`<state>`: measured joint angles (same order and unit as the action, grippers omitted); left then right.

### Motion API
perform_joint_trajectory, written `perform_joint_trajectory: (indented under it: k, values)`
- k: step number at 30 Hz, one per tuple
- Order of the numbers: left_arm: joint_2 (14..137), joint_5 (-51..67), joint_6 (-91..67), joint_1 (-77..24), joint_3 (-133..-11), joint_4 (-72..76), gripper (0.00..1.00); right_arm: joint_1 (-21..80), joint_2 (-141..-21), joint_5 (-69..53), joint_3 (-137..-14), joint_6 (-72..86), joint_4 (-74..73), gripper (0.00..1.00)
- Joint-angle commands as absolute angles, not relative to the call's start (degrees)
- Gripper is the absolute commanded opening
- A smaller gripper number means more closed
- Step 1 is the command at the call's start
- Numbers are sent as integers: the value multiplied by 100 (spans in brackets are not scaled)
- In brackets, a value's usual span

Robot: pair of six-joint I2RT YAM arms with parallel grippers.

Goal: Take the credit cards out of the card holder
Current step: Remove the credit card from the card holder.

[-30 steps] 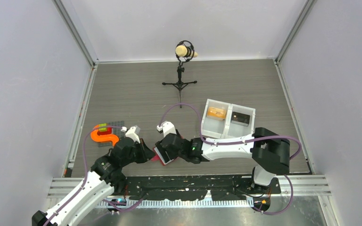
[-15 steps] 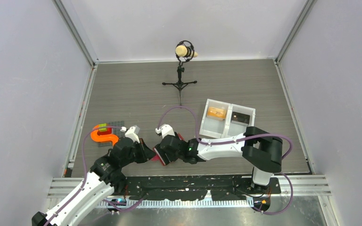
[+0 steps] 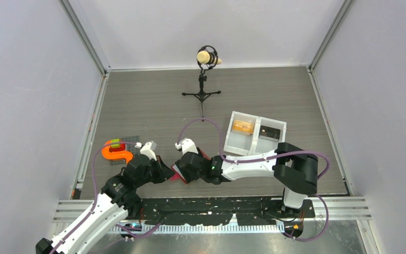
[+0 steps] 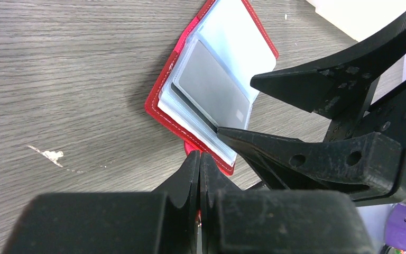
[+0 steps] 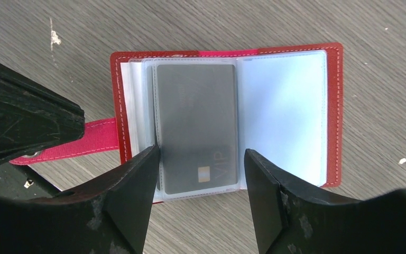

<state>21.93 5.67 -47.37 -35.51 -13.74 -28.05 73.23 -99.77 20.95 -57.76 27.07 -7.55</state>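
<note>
**Right elbow shifts left**

The right arm's elbow now sits further left, nearer the white tray (image 3: 255,133). "VIP" reads on the dark grey card (image 5: 195,124), which is pocketed in the open card holder (image 5: 283,111) left of that tray. The right claw (image 5: 201,153) is spread astride the card. The left claw (image 4: 199,156) is pressed together on the holder's strap (image 5: 98,138).

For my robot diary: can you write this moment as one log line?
left gripper shut on card holder | right gripper open astride grey card

Strap (image 5: 92,143) of card holder (image 5: 334,106) — partly hidden under left gripper (image 5: 58,124).
</note>
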Motion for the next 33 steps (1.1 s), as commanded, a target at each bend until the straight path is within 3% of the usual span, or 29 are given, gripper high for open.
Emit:
perform_joint_trajectory:
  k: [1, 15, 26, 27, 30, 33]
  values:
    - [2132, 659, -4711, -3522, -1600, -2737, 0, 7302, -9651, 2517, -5854, 2707, -809, 67]
    - [2063, 507, -4682, -3524, -1539, -2974, 0, 7272, -9268, 3066, -5844, 2700, -1231, 66]
    - [2269, -802, -4894, -3524, -2004, -3789, 0, 6812, -8879, 3135, -5702, 2707, -1723, 66]
    - [2327, -956, -4895, -3524, -2130, -3889, 2, 6807, -8809, 3122, -5698, 2690, -1725, 66]
    - [2518, -1326, -4864, -3524, -2458, -4192, 33, 6794, -8665, 3006, -5679, 2579, -1654, 65]
    - [2631, -1181, -4692, -3524, -2641, -4107, 42, 6747, -8626, 2628, -5636, 2484, -1463, 62]
